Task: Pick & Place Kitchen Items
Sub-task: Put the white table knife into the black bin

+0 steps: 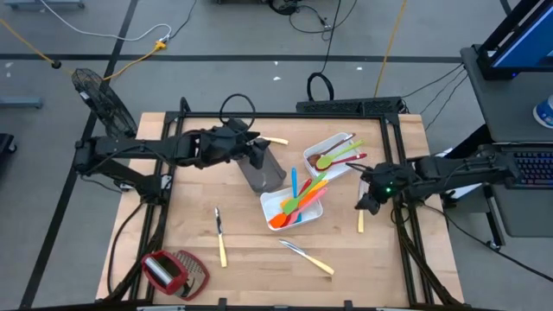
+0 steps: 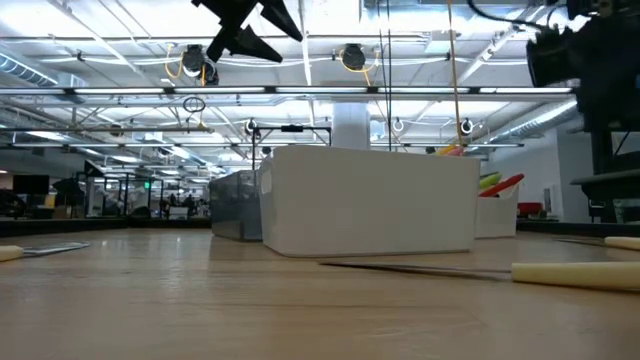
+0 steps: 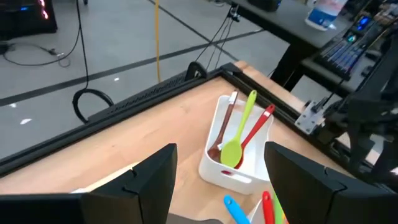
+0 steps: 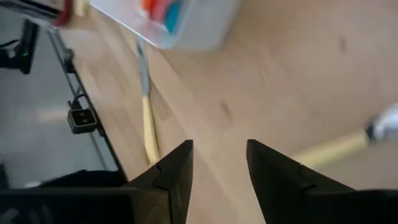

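My left gripper (image 1: 257, 153) is open and empty, raised over the grey tray (image 1: 270, 177); it shows high up in the low view (image 2: 255, 30). Its wrist view looks onto a white tray (image 3: 231, 171) holding a green spoon (image 3: 239, 134), a red spoon (image 3: 256, 127) and a brown spoon (image 3: 222, 127). My right gripper (image 1: 366, 203) is open and empty above the table near its right edge, beside a pale-handled piece of cutlery (image 1: 361, 221) lying flat, which also shows in the right wrist view (image 4: 333, 149). A second white tray (image 1: 294, 207) holds several coloured utensils.
More pale-handled cutlery lies flat on the table at the near left (image 1: 220, 238), near middle (image 1: 308, 258) and far middle (image 1: 276, 140). A red-and-wire-mesh tool (image 1: 173, 269) sits at the near left corner. A black frame (image 1: 393, 138) edges the table.
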Tool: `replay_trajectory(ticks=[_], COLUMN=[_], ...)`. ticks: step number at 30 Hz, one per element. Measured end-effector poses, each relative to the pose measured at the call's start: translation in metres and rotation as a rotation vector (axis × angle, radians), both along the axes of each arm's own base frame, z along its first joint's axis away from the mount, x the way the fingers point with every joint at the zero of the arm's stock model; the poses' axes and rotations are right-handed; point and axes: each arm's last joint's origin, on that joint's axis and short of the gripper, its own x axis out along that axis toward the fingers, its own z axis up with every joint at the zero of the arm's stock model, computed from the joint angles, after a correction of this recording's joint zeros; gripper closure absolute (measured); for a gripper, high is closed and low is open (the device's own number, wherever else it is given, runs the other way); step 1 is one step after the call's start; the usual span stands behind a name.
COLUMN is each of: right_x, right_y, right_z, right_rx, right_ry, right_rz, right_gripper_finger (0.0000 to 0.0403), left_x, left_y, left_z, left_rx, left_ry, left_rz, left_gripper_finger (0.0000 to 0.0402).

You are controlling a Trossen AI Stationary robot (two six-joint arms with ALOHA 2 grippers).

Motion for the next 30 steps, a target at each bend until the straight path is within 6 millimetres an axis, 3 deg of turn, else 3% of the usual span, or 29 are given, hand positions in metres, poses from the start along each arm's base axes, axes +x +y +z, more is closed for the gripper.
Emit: replay_trajectory(ticks=[10,17,30], right_x=[-0.004,0.008,0.033], right_y=[0.003,0.001,0.004], right_z=[-0.020,-0.032,-0.057], right_rx=[0.141,0.093,0.039], right_ry=[0.383,0.490,0.631], right_rz=[-0.208,-0.364,-0.413], right_gripper_finger=[0.0262,0.0262,0.0262], left_x=[-0.002,-0.002,-0.003], left_y=[0.000,0.000,0.000], left_z=[-0.003,-0.005,-0.006], left_rx=[0.001,0.000,0.006], left_ry=[0.041,0.056,0.079], left_rz=[0.001,0.001,-0.002], left_gripper_finger=[0.0153,0.0153,0.0153])
